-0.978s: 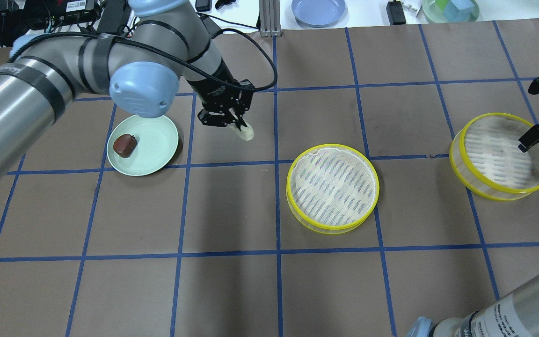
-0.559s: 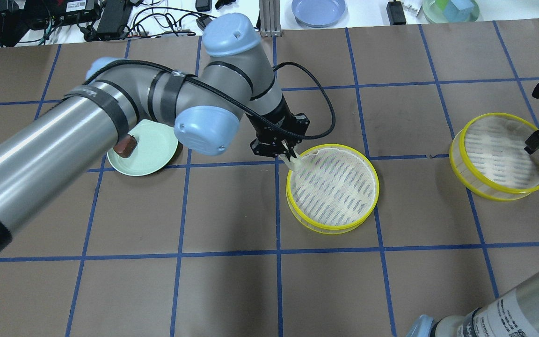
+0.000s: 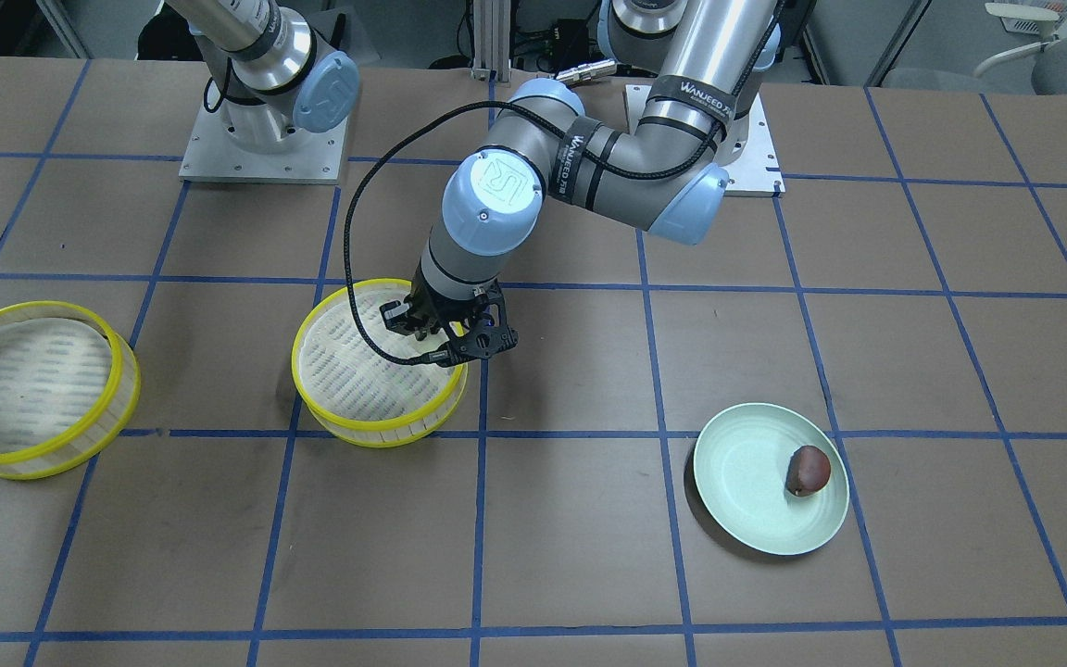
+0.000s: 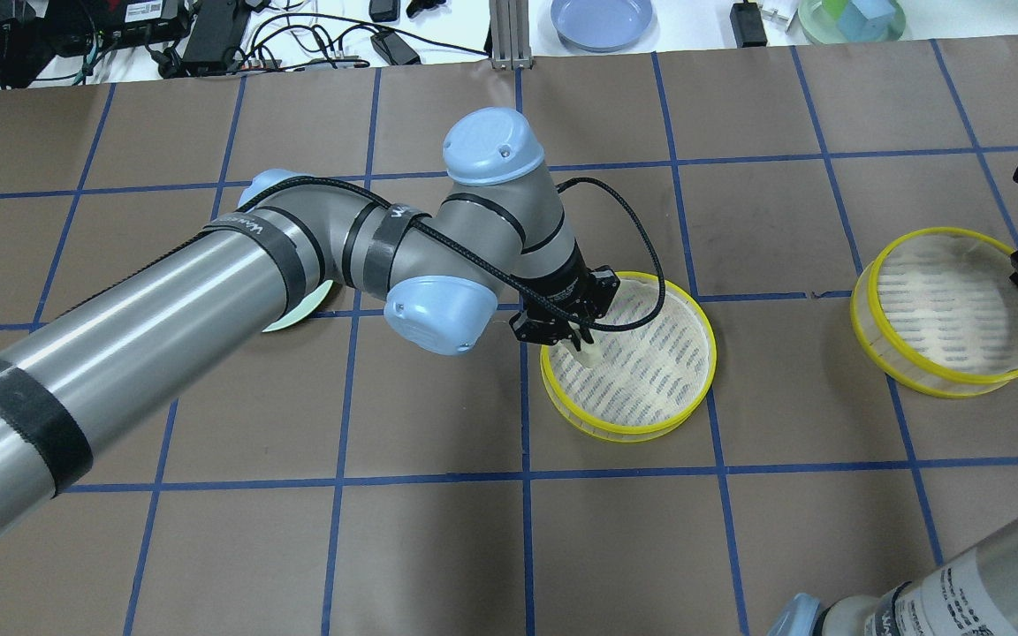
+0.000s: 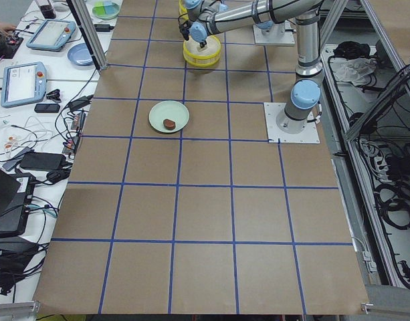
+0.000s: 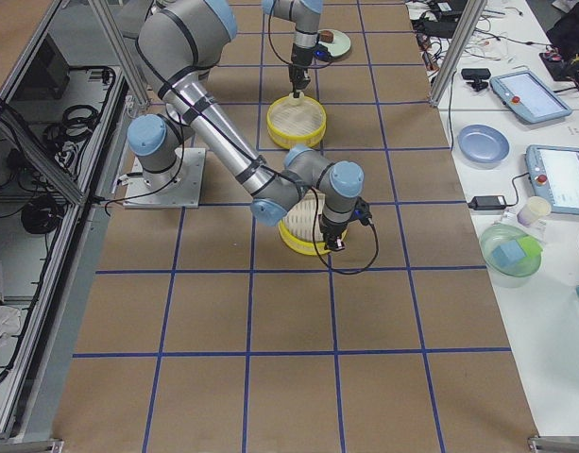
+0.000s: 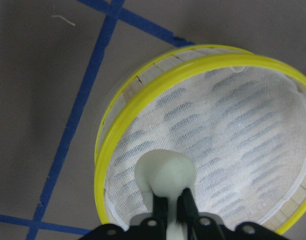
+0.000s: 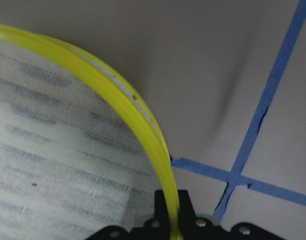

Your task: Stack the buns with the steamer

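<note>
Left gripper: We saw the left gripper (image 4: 578,341) over the middle steamer basket, its fingers clamped on the white bun (image 7: 165,172).
White bun: It hung inside the basket's yellow rim, above the liner at the side towards the desk's left end. We could not tell whether it touched the liner.
Middle steamer basket: The middle steamer basket (image 4: 624,432) stood near the centre of the desk (image 4: 438,548). It was lined with white mesh cloth, and the wrist view showed the bun just in from the rim (image 7: 100,165).
Right gripper: The right gripper (image 8: 172,200) had its fingers closed on the yellow rim of the right-hand steamer basket (image 4: 942,389), one finger inside the rim and one outside.
Right-hand steamer basket: It sat to the right of the desk's centre, with a white mesh liner showing in it. The gripped spot was on its rim towards the far right corner.
Pale green plate: The pale green plate (image 3: 728,519) lay towards the desk's left end, well apart from both baskets. In the overhead view the left arm hid most of it.
Brown bun: The brown bun (image 3: 808,470) rested on that plate, off centre, near its rim on the side towards the desk's left end.
</note>
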You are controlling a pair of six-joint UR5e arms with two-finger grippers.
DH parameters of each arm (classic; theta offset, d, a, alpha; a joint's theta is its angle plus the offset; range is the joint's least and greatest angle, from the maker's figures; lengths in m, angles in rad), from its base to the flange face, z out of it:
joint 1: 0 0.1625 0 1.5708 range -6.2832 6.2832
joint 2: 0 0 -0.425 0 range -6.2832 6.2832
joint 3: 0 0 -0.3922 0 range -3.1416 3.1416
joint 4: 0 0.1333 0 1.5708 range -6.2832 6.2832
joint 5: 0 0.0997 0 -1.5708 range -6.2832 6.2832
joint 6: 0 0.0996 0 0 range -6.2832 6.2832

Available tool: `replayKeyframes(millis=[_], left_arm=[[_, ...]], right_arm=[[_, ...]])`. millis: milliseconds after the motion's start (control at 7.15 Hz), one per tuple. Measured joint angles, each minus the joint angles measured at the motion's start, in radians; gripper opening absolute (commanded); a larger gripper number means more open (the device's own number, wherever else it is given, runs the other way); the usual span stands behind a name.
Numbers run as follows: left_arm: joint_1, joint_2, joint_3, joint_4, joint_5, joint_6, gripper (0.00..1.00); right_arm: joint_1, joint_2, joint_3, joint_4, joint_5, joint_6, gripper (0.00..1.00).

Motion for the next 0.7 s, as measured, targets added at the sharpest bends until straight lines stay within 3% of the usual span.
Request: replayKeyframes(millis=[280, 699], left_arm=[[-0.014, -0.005, 0.0, 0.001, 0.004, -0.01, 1.0], [0.059, 0.041, 0.036, -0.015, 0.068, 0.111, 1.0]], right_arm=[[0.044, -0.13, -0.01, 0.213, 0.018, 0.148, 0.0], [0.276, -0.245, 0.02, 0.365, 0.032, 0.444, 0.0]])
